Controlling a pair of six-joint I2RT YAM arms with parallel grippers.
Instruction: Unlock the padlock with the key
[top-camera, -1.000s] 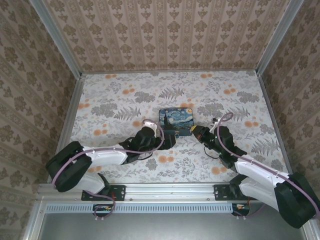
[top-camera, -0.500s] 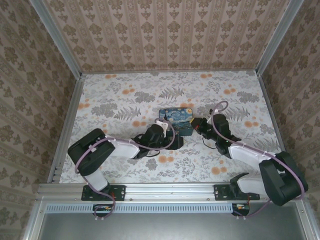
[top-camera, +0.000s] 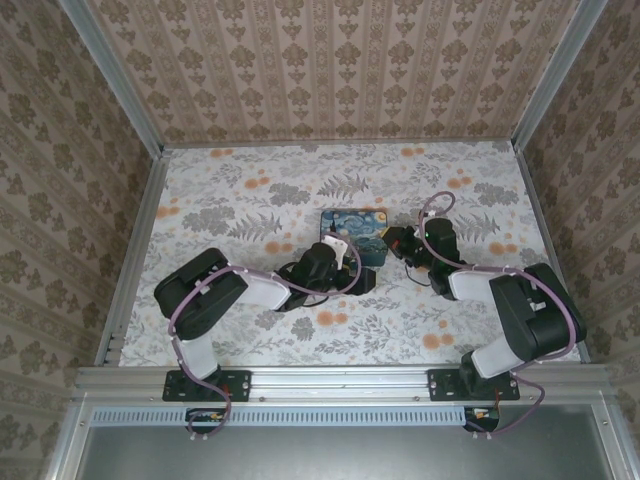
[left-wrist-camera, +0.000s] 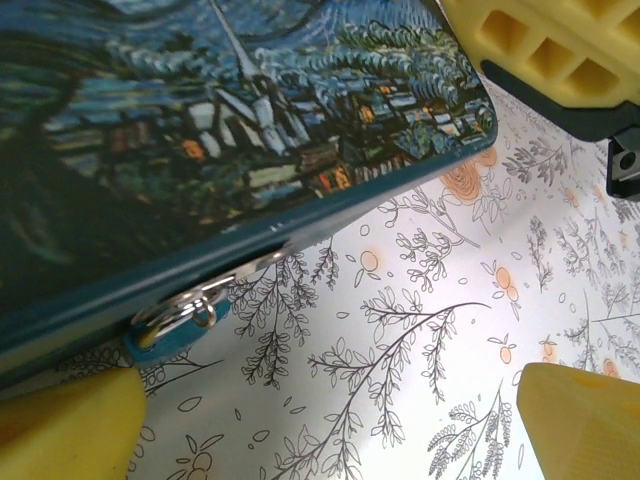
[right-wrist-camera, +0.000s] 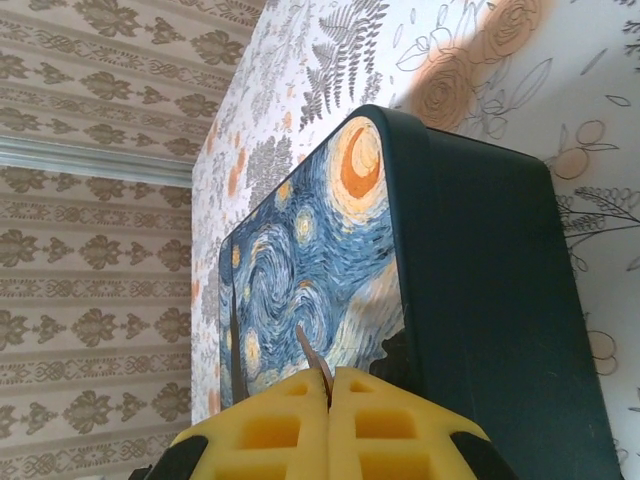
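Bluish metal, the tiny padlock sits by its thin silver shackle loop at the lower edge of the blue swirl-painted box. It is just beside one yellow foam finger of the left gripper, whose jaws stand spread wide. The right gripper pinches the slim dark metal key between pressed-together pads at the box's right edge.

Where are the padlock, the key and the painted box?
bluish metal padlock (left-wrist-camera: 165, 342): left wrist view, body.
slim dark key (right-wrist-camera: 311, 357): right wrist view, blade.
blue swirl-painted box (top-camera: 355, 230): top external view, lid.
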